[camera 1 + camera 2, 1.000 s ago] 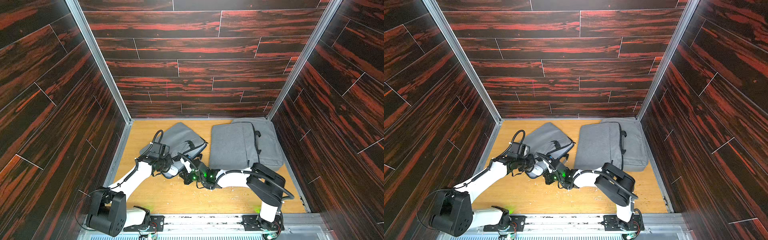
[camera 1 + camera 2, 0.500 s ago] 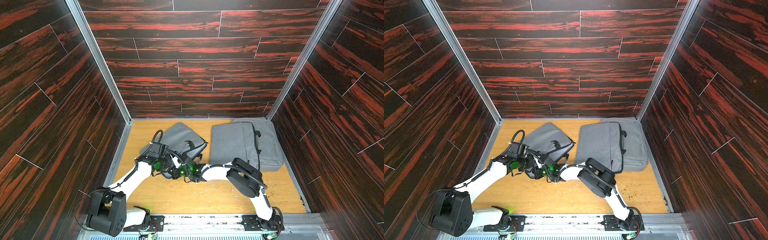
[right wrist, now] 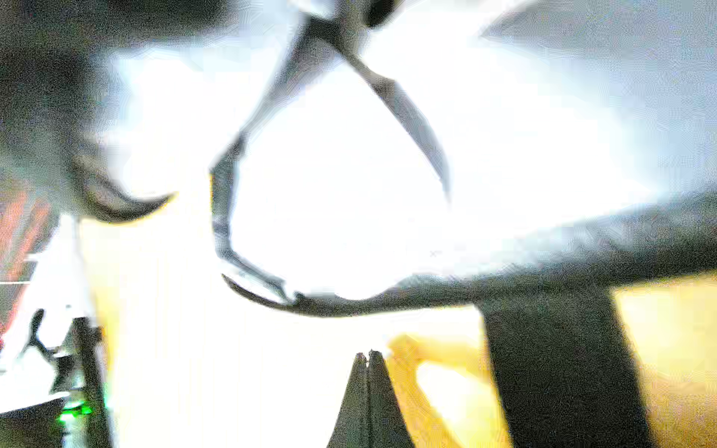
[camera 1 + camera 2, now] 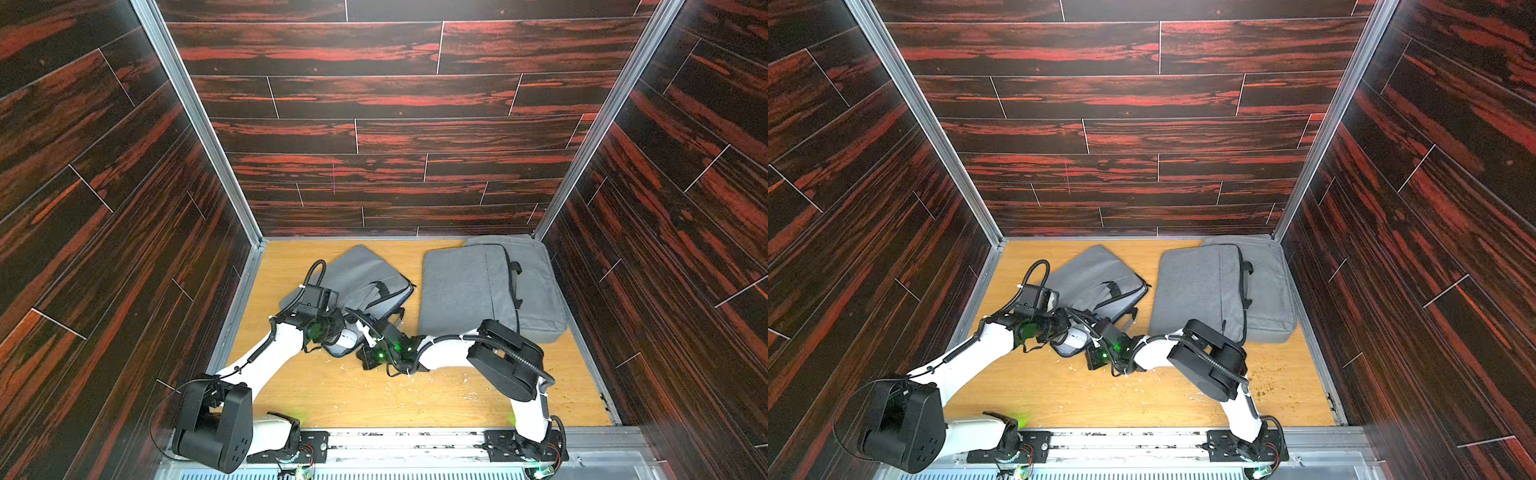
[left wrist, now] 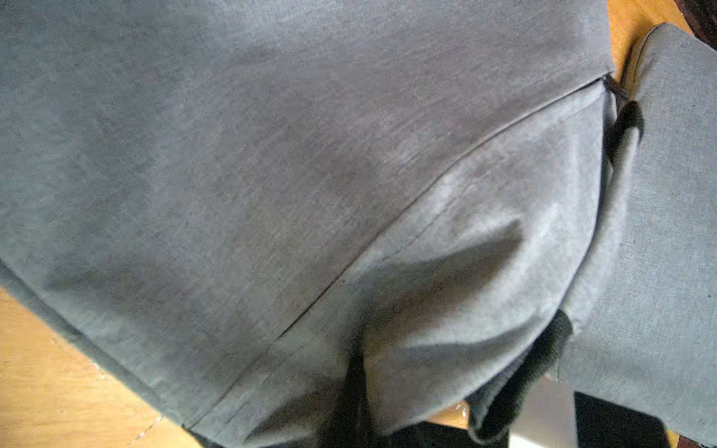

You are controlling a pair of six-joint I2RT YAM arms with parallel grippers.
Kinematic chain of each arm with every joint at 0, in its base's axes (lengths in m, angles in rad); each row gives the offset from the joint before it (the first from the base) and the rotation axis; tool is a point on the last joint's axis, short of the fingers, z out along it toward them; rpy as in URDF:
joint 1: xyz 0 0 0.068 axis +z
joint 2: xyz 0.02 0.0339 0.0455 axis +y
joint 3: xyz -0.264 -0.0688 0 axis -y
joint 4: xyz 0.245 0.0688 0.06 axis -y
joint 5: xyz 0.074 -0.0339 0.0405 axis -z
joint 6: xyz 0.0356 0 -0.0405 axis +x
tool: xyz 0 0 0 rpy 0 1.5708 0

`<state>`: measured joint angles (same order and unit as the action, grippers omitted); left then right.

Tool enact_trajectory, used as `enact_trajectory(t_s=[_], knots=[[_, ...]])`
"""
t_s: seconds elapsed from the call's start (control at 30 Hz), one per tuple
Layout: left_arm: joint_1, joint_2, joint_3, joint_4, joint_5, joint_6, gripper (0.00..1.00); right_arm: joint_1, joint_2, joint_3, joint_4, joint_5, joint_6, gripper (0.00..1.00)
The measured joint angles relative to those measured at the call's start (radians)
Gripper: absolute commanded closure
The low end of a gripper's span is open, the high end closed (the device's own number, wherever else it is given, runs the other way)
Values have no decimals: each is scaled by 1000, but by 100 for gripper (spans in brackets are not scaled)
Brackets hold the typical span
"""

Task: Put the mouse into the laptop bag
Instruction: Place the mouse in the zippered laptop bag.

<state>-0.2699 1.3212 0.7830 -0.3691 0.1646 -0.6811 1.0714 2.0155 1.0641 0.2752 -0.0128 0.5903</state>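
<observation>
Wooden table [image 4: 374, 403], boxed in by dark red-grained walls. A grey laptop bag [image 4: 357, 270] lies skewed toward the table's left edge, one corner pointing at the near edge. Its black carry strap [image 4: 381, 291] flops across the top. That near corner gapes open.

Mouse [image 4: 347, 339] — white, small — sits in the opened corner, with the bag's grey rim curving round its near side. It shows in both top views [image 4: 1076, 335]. How deep inside it sits, cannot tell.

Left gripper [image 4: 336, 329] is at the left side of the opening, just beside the mouse. In the left wrist view the bag's cloth fills the frame and is drawn up into a peaked fold where the dark fingers [image 5: 349, 407] meet it. The jaws are pressed together, clenched on the laptop bag's fabric.

Right gripper [image 4: 362, 331] comes in from the right side of the same opening, close to the mouse. The right wrist view is badly washed out, but the two fingertips [image 3: 375, 358] are plain: flat against each other with nothing between them, clenched on nothing.

Rear right corner of the table: two more grey bags stacked, the upper bag [image 4: 461, 291] overlapping the lower bag [image 4: 538, 286]. A strip of bare table separates them from the laptop bag.

Pale scraps [image 4: 390, 384] are scattered on the table near the right forearm.
</observation>
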Motion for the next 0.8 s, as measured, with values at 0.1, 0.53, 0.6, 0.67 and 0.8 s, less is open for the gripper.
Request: enact_trajectory(t_s=[0.1,0.53,0.6,0.67,0.8], knots=[[0,0,-1,1,0,0,100,0,0,0,-2,12,0,100],[0,2,-2,1,1,1,100,-2,16,138,-51,101,-1,100],[0,2,-2,2,1,2,100,-2,40,188,-51,101,-3,100],[0,4,-3,3,2,1,100,-3,74,238,-51,95,-4,100],[0,16,-7,8,7,1,100,-4,122,283,-47,70,1,100]])
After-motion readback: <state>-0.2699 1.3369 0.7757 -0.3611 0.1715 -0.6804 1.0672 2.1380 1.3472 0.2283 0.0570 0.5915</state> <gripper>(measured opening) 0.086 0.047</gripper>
